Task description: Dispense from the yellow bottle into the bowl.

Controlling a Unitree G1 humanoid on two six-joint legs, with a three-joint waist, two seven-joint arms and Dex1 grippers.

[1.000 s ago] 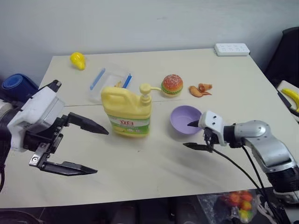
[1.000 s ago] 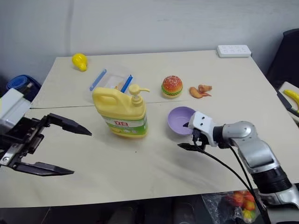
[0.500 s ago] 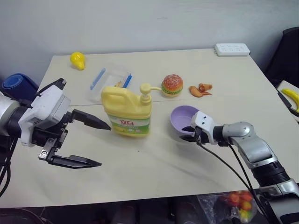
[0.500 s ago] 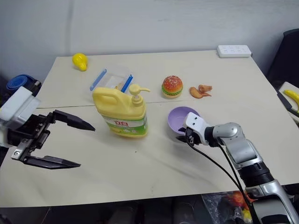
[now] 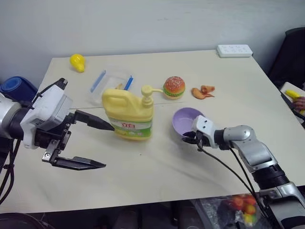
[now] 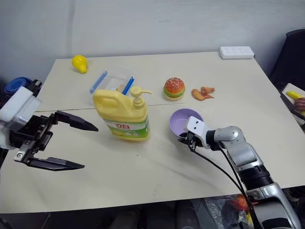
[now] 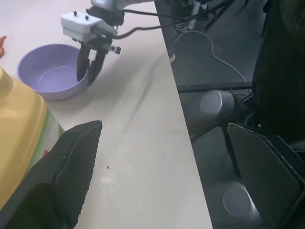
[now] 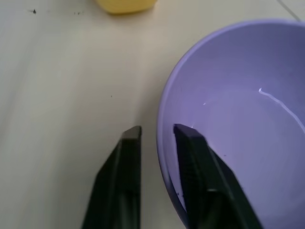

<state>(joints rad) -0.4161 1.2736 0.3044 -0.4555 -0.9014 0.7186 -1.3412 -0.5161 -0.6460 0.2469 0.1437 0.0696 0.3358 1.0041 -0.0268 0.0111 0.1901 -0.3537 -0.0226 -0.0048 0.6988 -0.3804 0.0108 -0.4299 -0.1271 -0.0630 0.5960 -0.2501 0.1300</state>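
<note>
1. Right gripper (image 6: 185, 138) reaches leftward, narrow fingers straddling the near rim of the small lavender plastic bowl (image 6: 185, 120).
2. Left gripper (image 5: 83, 143) hovers wide open, left of the squat yellow plastic pump bottle (image 5: 129, 113), which stands mid-table.

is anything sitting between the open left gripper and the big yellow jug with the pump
Nothing visible does. The left gripper hangs open beside the squat yellow plastic jug, with bare table between them. The small lavender plastic bowl stands on the jug's far side, where the right gripper straddles its rim.
</note>
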